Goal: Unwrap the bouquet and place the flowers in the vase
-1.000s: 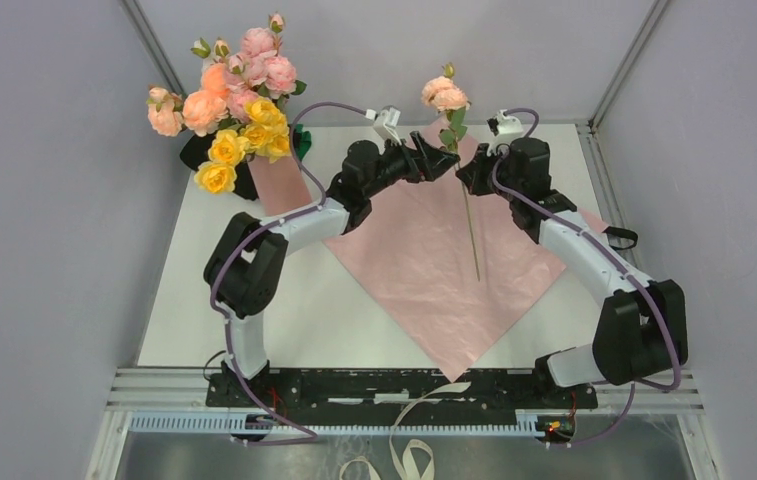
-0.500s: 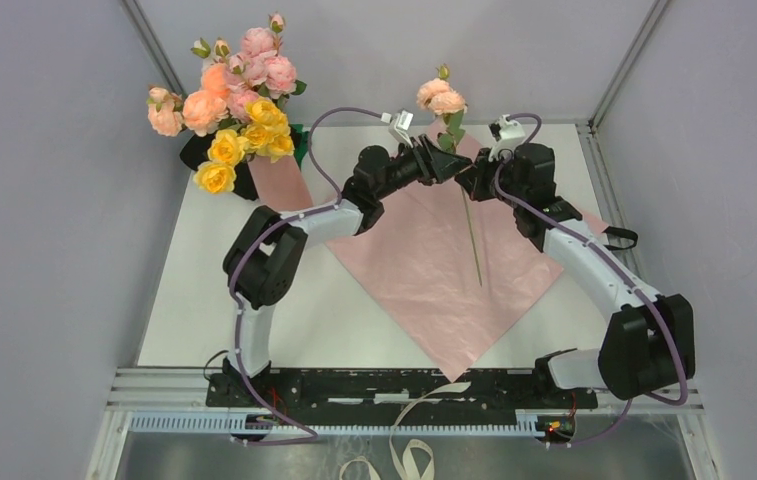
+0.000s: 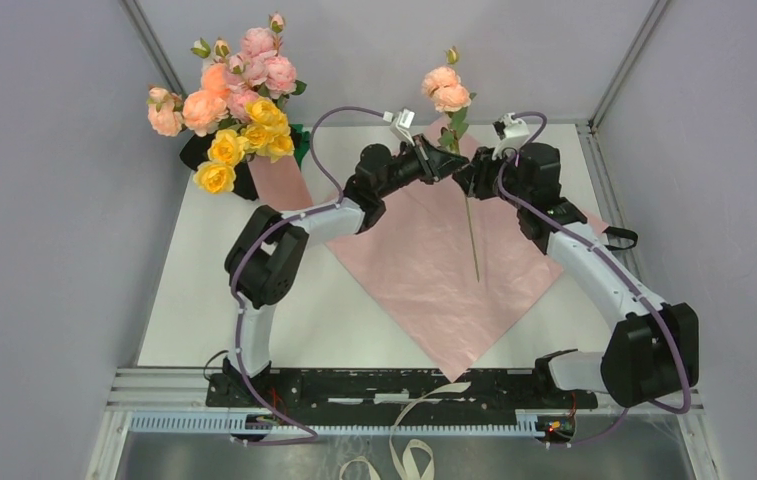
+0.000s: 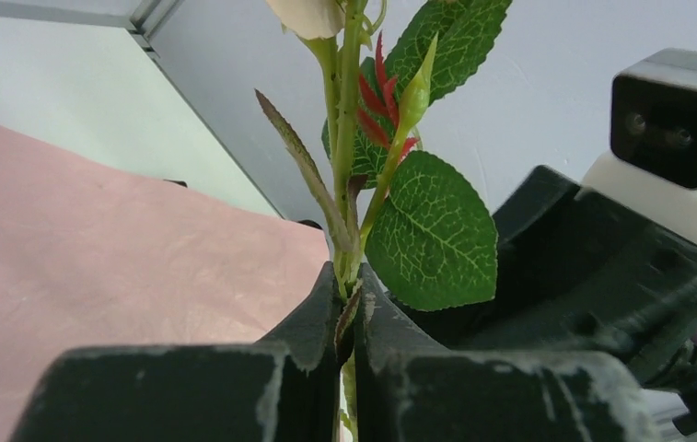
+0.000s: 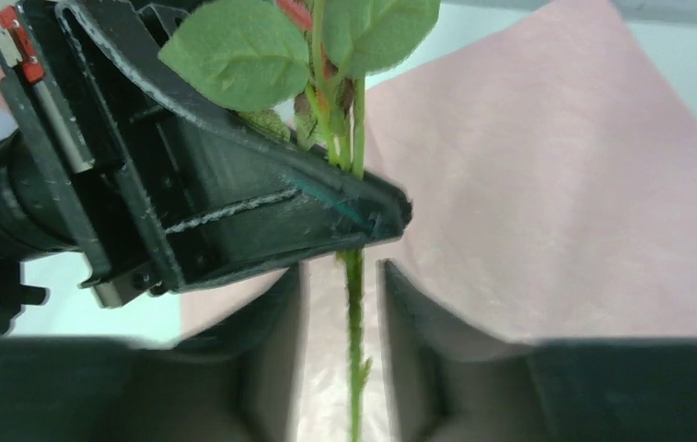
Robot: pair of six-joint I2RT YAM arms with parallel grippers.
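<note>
We hold the peach rose sprig upright above the spread pink wrapping paper. Our left jaws are pinched tight on its stem just under the leaves, so it cannot tip. Our right jaws stand narrowly apart on either side of the same stem lower down, gripping nothing, so the left alone carries it. The other flowers stand at the worktop's back-left corner; we can make out the dark vase beneath them.
</note>
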